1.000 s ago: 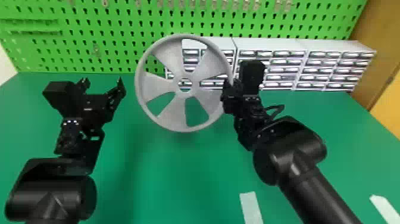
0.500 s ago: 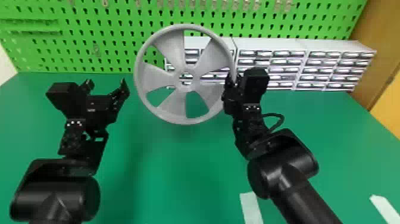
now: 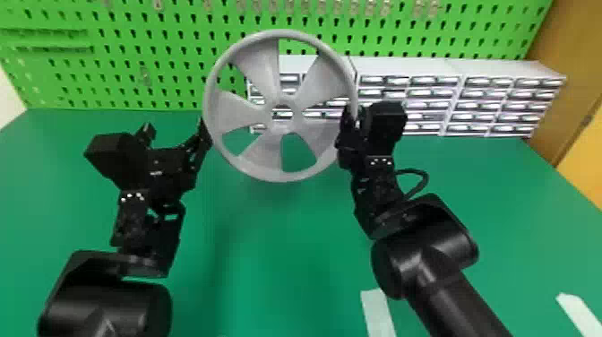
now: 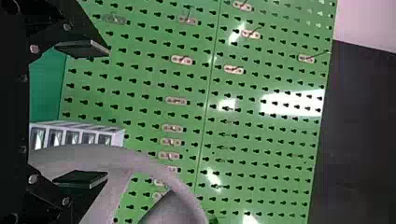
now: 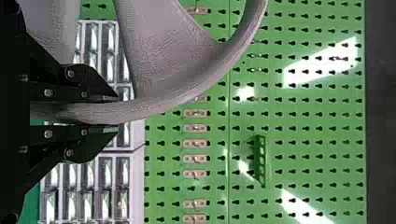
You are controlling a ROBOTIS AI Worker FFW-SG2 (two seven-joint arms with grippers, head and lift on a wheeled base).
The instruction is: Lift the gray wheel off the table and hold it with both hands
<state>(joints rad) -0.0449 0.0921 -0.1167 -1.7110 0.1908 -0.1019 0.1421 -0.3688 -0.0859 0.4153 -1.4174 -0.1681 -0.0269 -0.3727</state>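
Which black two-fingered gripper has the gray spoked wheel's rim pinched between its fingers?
The right gripper: its fingers close on the wheel's rim, one on each side. The left gripper is open, fingers wide apart.

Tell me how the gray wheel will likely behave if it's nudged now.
The gray wheel is probably stiff: its rim looks evenly round with no visible sag. It seems likely light for its size, given the wide openings between the spokes. A nudge might make it pivot, since the right gripper pinches only one side of the rim.
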